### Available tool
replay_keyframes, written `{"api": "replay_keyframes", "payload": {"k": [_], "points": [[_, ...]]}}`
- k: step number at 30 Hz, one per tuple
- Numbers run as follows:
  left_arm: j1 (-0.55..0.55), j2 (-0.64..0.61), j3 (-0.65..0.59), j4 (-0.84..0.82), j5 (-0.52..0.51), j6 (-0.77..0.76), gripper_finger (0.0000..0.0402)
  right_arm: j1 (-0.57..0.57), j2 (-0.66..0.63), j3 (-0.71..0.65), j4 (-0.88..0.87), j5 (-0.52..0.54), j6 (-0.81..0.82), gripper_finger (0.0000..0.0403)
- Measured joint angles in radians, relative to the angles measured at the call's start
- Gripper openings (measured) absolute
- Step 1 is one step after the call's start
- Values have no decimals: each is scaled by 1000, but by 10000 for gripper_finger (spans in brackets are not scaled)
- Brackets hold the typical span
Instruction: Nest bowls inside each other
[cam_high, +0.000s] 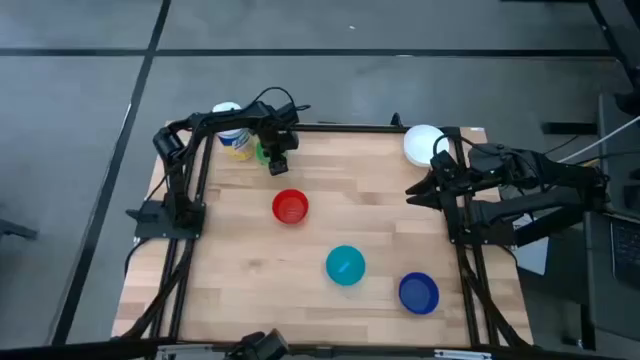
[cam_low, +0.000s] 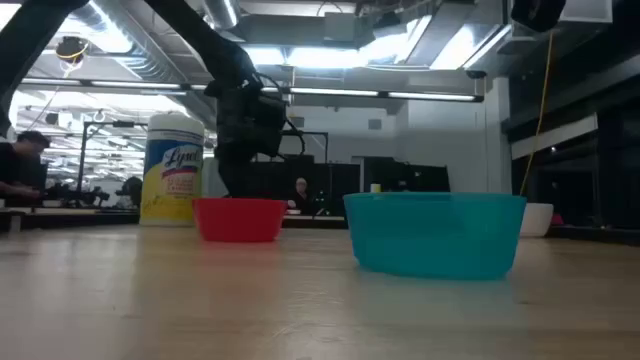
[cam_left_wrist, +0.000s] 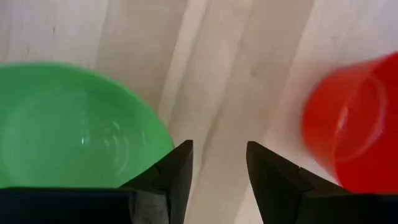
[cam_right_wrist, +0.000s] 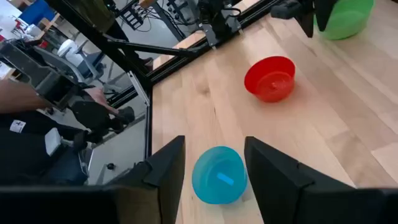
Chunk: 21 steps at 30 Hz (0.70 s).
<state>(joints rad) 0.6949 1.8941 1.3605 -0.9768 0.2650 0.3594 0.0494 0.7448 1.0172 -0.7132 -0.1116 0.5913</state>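
Five bowls stand upright on their bases on the wooden table: green (cam_high: 262, 152) at the far left, red (cam_high: 290, 207), teal (cam_high: 345, 265), dark blue (cam_high: 418, 292) near the front right, and white (cam_high: 423, 143) at the far right. My left gripper (cam_high: 277, 162) hangs open, pointing down, right beside the green bowl (cam_left_wrist: 74, 130). Bare table shows between its fingers (cam_left_wrist: 219, 155), with the red bowl (cam_left_wrist: 354, 124) on the other side. My right gripper (cam_high: 412, 190) waits open at the table's right edge below the white bowl, looking across at the teal bowl (cam_right_wrist: 217, 175).
A white-capped jar with a yellow label (cam_high: 232, 130) stands at the far left corner, just left of the green bowl. Dark arm frames run along both side edges of the table. People sit at desks in the room beyond.
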Motion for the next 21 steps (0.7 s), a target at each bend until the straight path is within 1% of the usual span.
{"api": "replay_keyframes", "payload": {"k": [5,7,9,13,15,18,21], "points": [[1,12,0,73,-17,-3,146,0,0,0,25,3,0,176],[1,12,0,98,-42,1,146,0,0,0,29,17,0,178],[1,12,0,114,-62,2,146,0,0,0,29,24,0,177],[1,1,0,112,-67,-22,145,0,0,-1,34,25,4,172],[-7,-13,0,111,-97,-31,145,0,0,0,37,25,4,170],[-26,-36,0,107,-196,-28,145,0,0,-1,41,25,4,170],[-36,-43,0,109,-224,-24,145,0,0,-1,41,26,5,174]]}}
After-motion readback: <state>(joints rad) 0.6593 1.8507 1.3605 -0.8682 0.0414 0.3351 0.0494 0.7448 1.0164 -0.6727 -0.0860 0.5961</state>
